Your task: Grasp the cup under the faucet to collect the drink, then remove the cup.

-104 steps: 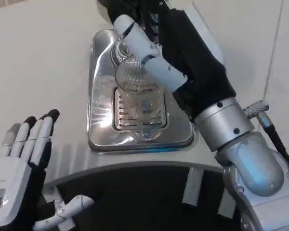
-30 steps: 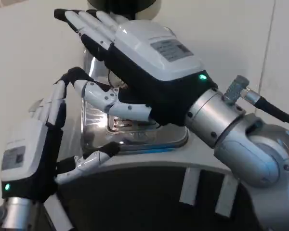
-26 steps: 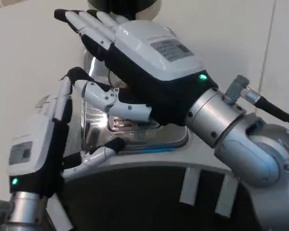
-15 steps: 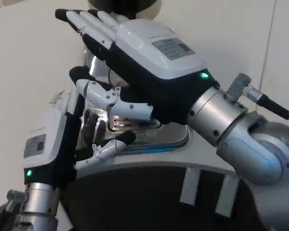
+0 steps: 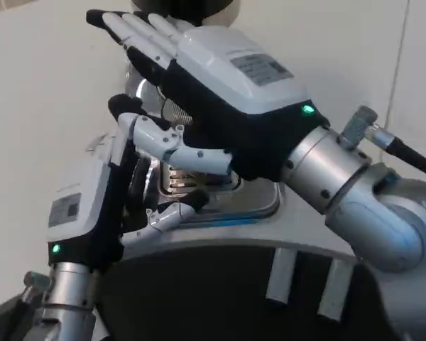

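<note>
My right hand (image 5: pixel 227 85) hovers flat over the silver drip tray (image 5: pixel 259 202), fingers stretched toward the upper left and thumb spread below; it holds nothing. A small patch of the clear ribbed cup (image 5: pixel 173 111) peeks out under its palm; the rest is hidden. The dark dispenser (image 5: pixel 192 8) stands at the top, just behind the fingertips. My left hand (image 5: pixel 92 209) is raised at the tray's left edge, fingers pointing up beside the right thumb, thumb held apart, and it is also empty.
The dark space beyond the table's curved edge (image 5: pixel 220 291), with two white strips, fills the bottom of the head view. White table surface (image 5: pixel 35 106) lies to the left and to the right.
My left hand has moved up and rightward, from the lower left to the tray's left edge under the right hand. The right hand has come down a little and turned.
</note>
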Motion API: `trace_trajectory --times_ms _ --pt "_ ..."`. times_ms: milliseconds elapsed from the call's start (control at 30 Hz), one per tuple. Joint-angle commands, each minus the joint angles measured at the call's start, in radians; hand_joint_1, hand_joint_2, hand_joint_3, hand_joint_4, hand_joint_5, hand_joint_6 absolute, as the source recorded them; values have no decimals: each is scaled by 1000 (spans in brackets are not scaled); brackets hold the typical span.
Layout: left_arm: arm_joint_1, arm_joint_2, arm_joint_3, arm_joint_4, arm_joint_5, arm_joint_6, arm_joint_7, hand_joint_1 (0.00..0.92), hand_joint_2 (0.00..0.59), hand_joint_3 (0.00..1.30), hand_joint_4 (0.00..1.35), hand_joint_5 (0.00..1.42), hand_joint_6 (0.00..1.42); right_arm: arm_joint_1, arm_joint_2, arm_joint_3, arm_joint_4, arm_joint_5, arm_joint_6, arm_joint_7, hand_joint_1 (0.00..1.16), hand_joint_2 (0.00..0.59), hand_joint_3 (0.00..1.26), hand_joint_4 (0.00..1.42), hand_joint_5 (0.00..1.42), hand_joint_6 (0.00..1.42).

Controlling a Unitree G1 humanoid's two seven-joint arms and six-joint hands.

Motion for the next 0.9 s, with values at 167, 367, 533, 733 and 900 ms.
trace_trajectory --times_ms 167,367,533,733,900 --pt "-34 -1 -24 41 -1 -16 25 141 40 0 0 145 151 150 15 -98 -72 38 -12 -95 31 574 0 0 0 0" --pt "-47 1 -32 63 0 -22 28 135 41 0 0 147 154 286 35 -200 -188 62 -35 -194 40 570 0 0 0 0" --pt "-54 -2 -38 74 0 -26 30 132 41 0 0 147 154 390 21 -243 -287 70 -92 -229 48 566 0 0 0 0" --pt "-72 -11 -47 98 -9 -25 31 131 41 0 0 147 153 578 -42 -329 -386 69 -158 -217 121 568 0 0 0 0" --pt "-98 -17 -56 128 -6 -21 40 131 41 0 0 147 153 759 -82 -437 -427 85 -221 -224 205 550 0 0 0 0"
